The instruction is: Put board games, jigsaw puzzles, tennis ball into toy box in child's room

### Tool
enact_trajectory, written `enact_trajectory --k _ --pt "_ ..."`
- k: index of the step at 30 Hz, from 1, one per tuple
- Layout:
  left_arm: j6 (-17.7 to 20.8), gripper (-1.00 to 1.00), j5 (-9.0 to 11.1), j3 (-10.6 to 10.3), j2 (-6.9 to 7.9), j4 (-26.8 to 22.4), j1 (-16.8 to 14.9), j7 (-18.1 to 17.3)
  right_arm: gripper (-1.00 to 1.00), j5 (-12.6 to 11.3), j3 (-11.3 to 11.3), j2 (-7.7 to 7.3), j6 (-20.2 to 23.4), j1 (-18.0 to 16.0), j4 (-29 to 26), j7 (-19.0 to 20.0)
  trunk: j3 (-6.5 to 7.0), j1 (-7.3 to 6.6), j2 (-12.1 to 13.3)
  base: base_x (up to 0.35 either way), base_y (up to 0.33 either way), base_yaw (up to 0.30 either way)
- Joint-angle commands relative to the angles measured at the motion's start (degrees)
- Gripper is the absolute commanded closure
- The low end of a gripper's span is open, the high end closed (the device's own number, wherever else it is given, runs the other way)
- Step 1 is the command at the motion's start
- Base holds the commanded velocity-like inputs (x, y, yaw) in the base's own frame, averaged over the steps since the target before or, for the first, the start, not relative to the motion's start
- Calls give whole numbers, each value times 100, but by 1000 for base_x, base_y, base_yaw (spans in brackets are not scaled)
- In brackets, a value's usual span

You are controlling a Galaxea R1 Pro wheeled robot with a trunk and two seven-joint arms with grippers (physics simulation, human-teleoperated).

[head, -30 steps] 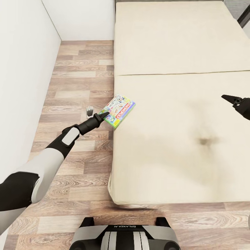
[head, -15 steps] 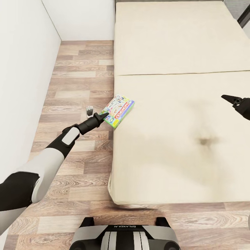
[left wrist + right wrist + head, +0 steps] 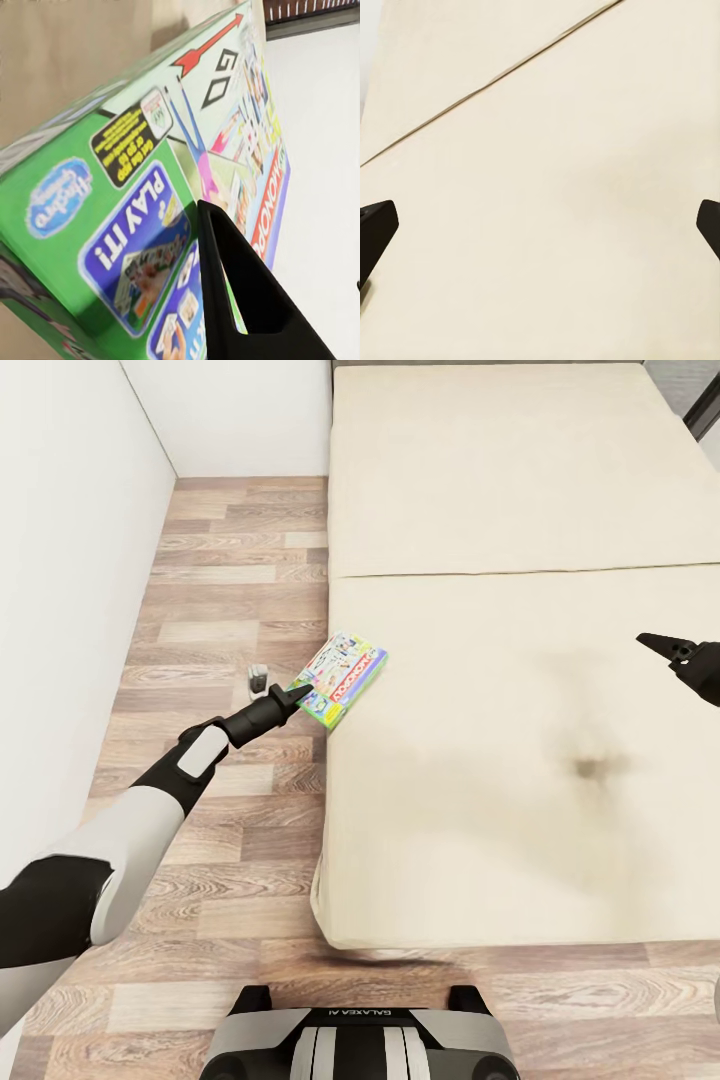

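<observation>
Pinching Monopoly box (image 3: pixel 342 678) at bed (image 3: pixel 520 780) edge, left tool (image 3: pixel 297 691); right tool (image 3: pixel 662 644) spread.

open mattress (image 3: pixel 520 760), wall (image 3: pixel 70 610) hemming left

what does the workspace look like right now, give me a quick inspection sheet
surface: cream bed with a seam across the mattress and a dark smudge near its middle
job's things: Monopoly box at the bed's left edge, one corner overhanging the floor
clutter: none seen on the floor beside the bed
grippers: left claw at the box's near corner, one finger lying over the lid, grasp not confirmable; right claw open above bare mattress, holding nothing
cables: nothing seen
surroundings: wood plank floor, white wall on the left
</observation>
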Motion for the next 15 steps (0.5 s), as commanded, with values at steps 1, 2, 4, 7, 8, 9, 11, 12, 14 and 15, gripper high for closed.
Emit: enact_trajectory --k 1,2,4,7,8,9,11,12,14,15 --pt "-13 100 -15 -58 7 10 -1 13 -100 55 -8 0 28 -5 -1 60 -3 1 -1 0 0 0" --pt "-10 100 -12 -55 10 0 2 10 -100 55 -9 2 28 -5 -1 59 -3 1 -1 0 0 0" --pt "-4 100 -3 -49 17 -18 9 -4 -100 55 -9 0 28 -5 -1 59 -3 1 -1 0 0 0" --pt "2 100 2 -47 21 -34 13 -27 -100 55 -11 1 28 -5 -1 61 -3 1 -1 0 0 0" --pt "7 100 4 -48 21 -44 15 -36 -100 55 -12 0 28 -5 -1 62 -3 1 -1 0 0 0" --pt "17 100 6 -51 19 -59 16 -43 -100 55 -13 -1 28 -5 -1 61 -3 1 -1 0 0 0" --pt "26 100 7 -53 18 -80 19 -49 -100 55 -14 -1 28 -5 -1 62 -3 1 -1 0 0 0" --pt "37 100 8 -55 17 -102 21 -53 -100 55 -14 -1 28 -5 -1 63 -3 1 -1 0 0 0" --pt "48 100 9 -56 17 -127 23 -57 -100 55 -15 -2 28 -5 -1 64 -3 1 -1 0 0 0" --pt "58 100 9 -57 16 -150 24 -60 -100 55 -15 -2 28 -5 -1 64 -3 1 -1 0 0 0"
